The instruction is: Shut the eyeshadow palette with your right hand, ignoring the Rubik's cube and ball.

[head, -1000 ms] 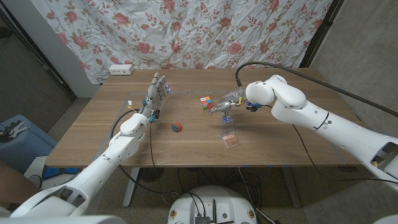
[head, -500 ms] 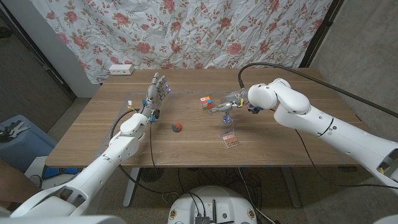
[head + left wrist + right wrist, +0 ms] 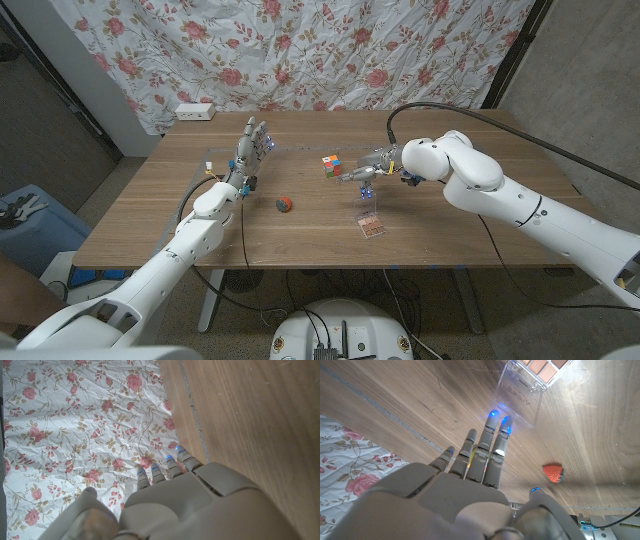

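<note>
Two distractors, cube (image 3: 331, 164) and ball (image 3: 284, 204), sit beside open palette (image 3: 369, 219).

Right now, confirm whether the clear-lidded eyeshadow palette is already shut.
No: the eyeshadow palette still has its clear lid standing up from the tray, with the right hand beside the lid.

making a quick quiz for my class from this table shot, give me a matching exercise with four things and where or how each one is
Things:
1. eyeshadow palette
2. Rubik's cube
3. ball
4. left hand

Places or states:
A. far side of the table, just beyond the right hand's fingertips
B. open, clear lid standing up, nearest the front edge
C. fingers spread, holding nothing, on the robot's left
D. small and reddish, between the two hands

Pairs: 1-B, 2-A, 3-D, 4-C
</note>
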Motion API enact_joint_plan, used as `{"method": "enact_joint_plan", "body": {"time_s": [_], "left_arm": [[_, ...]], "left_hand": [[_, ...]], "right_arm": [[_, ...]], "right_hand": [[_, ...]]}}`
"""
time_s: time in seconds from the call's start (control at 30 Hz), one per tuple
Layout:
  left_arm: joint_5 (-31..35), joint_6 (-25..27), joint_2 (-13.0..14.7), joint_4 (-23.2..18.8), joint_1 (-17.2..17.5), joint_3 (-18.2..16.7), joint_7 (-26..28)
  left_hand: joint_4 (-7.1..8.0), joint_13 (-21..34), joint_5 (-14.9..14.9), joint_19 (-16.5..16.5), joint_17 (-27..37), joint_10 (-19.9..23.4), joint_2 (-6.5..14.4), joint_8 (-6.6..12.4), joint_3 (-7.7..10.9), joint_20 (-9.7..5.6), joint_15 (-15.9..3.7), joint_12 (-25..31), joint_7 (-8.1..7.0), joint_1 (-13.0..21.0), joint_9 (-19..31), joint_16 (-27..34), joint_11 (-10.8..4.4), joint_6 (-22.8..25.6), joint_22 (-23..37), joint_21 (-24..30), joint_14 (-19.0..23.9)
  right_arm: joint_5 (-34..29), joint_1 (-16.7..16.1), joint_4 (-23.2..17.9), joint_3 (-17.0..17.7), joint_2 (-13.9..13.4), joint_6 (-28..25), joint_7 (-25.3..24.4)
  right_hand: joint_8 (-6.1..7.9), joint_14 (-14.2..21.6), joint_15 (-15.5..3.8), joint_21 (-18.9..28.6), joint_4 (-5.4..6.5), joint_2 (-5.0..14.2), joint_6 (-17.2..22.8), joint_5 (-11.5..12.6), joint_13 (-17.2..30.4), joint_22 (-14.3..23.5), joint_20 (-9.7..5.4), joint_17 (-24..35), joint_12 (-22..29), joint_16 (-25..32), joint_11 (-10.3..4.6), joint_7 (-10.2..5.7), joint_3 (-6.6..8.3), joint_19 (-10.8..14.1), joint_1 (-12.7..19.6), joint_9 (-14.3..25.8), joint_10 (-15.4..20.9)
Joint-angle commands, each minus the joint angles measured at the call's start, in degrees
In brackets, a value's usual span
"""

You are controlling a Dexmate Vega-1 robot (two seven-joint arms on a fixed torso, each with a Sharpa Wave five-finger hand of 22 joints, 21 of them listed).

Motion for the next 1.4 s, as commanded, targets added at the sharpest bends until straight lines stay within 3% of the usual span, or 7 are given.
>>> {"method": "enact_joint_plan", "body": {"time_s": [0.03, 1.4], "left_arm": [[0.03, -0.01, -0.01, -0.02, 0.02, -0.01, 0.05], [-0.01, 0.02, 0.05, -0.04, 0.02, -0.01, -0.08]], "left_hand": [[-0.11, 0.24, 0.21, 0.42, 0.3, 0.08, 0.47, 0.28, 0.57, 0.07, -1.36, 0.31, -0.41, 0.34, 0.24, 0.36, -0.51, -0.16, 0.22, 0.25, 0.26], [-0.11, 0.24, 0.21, 0.44, 0.3, 0.04, 0.46, 0.29, 0.57, 0.07, -1.28, 0.29, -0.41, 0.35, 0.24, 0.34, -0.44, -0.13, 0.22, 0.25, 0.2]], "right_arm": [[-1.03, -2.26, -1.76, 1.13, -0.82, -1.94, -1.14], [-0.65, -12.36, -8.17, 5.79, -5.86, -8.38, -8.32]], "right_hand": [[-0.1, -0.15, -0.37, 0.3, -0.28, 1.96, -0.33, 0.34, 0.01, 0.22, -0.03, 0.1, -0.25, 0.24, -0.12, -0.29, 0.43, 0.66, 0.78, 0.11, -0.1], [-0.61, -0.52, -0.72, 0.27, -0.64, 3.0, -1.41, 0.41, -0.02, 0.23, -0.25, 0.1, -1.87, 0.37, -0.55, -0.92, 1.57, 1.55, 1.72, -0.12, -1.1]]}}
